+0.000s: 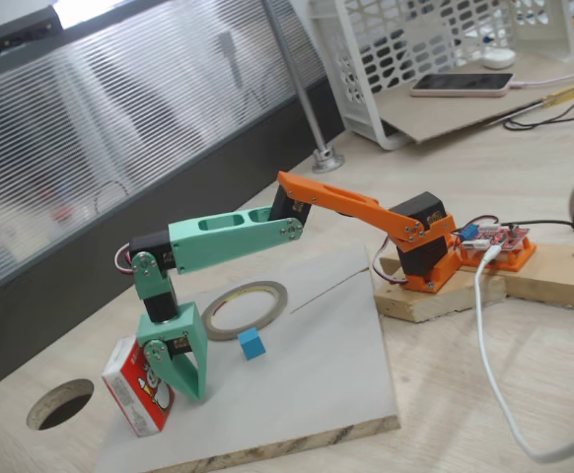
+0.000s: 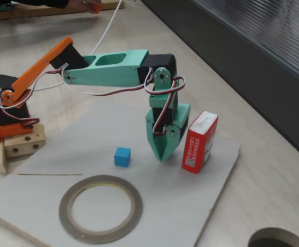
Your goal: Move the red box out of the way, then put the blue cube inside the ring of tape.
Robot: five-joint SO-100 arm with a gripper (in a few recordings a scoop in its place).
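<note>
The red box (image 1: 137, 387) (image 2: 200, 141) stands upright at the board's edge, near the round hole. My green gripper (image 1: 191, 392) (image 2: 161, 155) points straight down, tips at the board, right beside the box. Its jaws are shut with nothing between them. Whether it touches the box I cannot tell. The blue cube (image 1: 251, 343) (image 2: 122, 156) sits on the board on the gripper's other side, a short way off. The ring of tape (image 1: 247, 308) (image 2: 100, 208) lies flat just beyond the cube, its hollow centre empty.
The grey board (image 1: 317, 365) (image 2: 201, 206) lies on a wooden table. A round hole (image 1: 60, 404) (image 2: 278, 239) is cut in the table past the box. The arm's orange base (image 1: 430, 256) (image 2: 8, 110) sits on wood blocks. A white cable (image 1: 484, 345) runs nearby.
</note>
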